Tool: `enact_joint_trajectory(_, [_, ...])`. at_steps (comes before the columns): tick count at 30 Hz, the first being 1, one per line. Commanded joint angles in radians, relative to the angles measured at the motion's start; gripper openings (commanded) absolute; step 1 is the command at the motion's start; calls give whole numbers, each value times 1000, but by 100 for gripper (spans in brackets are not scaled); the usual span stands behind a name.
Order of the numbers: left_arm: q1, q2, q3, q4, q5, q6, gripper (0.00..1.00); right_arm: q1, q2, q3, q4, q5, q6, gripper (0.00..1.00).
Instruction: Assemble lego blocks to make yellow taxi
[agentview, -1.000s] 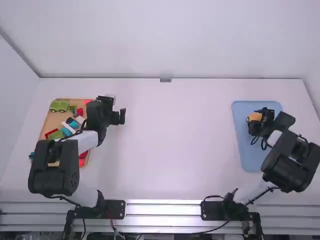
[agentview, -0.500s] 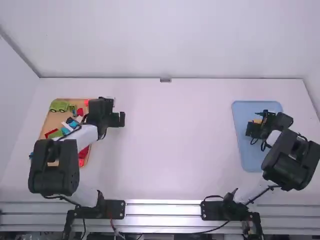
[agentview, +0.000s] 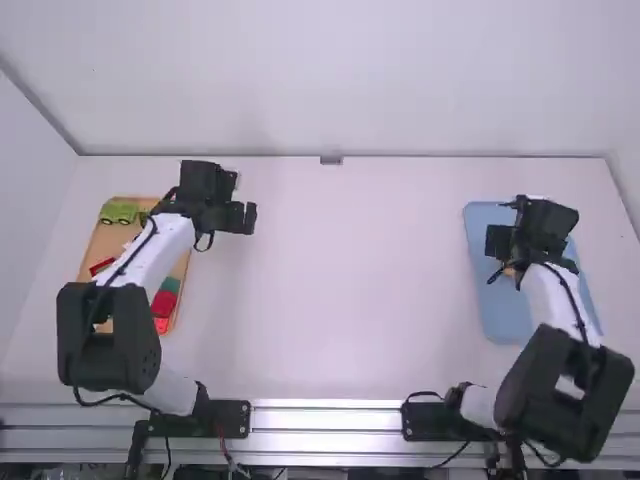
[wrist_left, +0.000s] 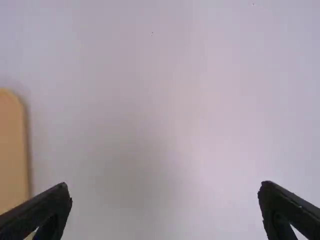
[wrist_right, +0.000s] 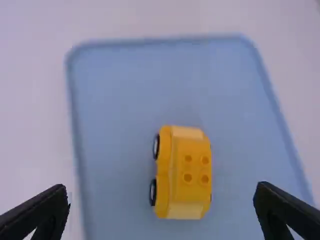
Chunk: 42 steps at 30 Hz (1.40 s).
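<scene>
Yellow taxi (wrist_right: 175, 170) dotted with orange studs (wrist_right: 187, 178), black wheels (wrist_right: 153, 193); blue tray (wrist_right: 117, 100), tan tray (wrist_left: 12, 145), green toy car (agentview: 118, 211), white table (agentview: 350, 290)

You had the high view well back and up, facing 12 o'clock, down onto the table (agentview: 350, 300). Your left wrist view looked down close, sharing the tan tray (agentview: 108, 240) edge at high-view 9; right wrist, likewise, the blue tray (agentview: 500, 315) at 3.

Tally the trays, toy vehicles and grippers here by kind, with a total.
Trays: 2 (tan tray, blue tray)
Toy vehicles: 2 (green vehicle on the tan tray, yellow taxi on the blue tray)
Grippers: 2 (left gripper, right gripper, both open)
Total: 6
</scene>
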Motion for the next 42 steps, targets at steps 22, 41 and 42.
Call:
enact_joint_trajectory(22, [-111,-406,-3,-3,-240,12,93,359,-369,-51,41,-22,-46,92])
enact_joint_trajectory(41, [0,-740,-337,331,-110,-84,59,359,-724,-405,115,-22,309,57])
enact_joint_trajectory(42, [0,-764,-361,352,-110,-84,57,359,-749,-431,115,-22,311,54])
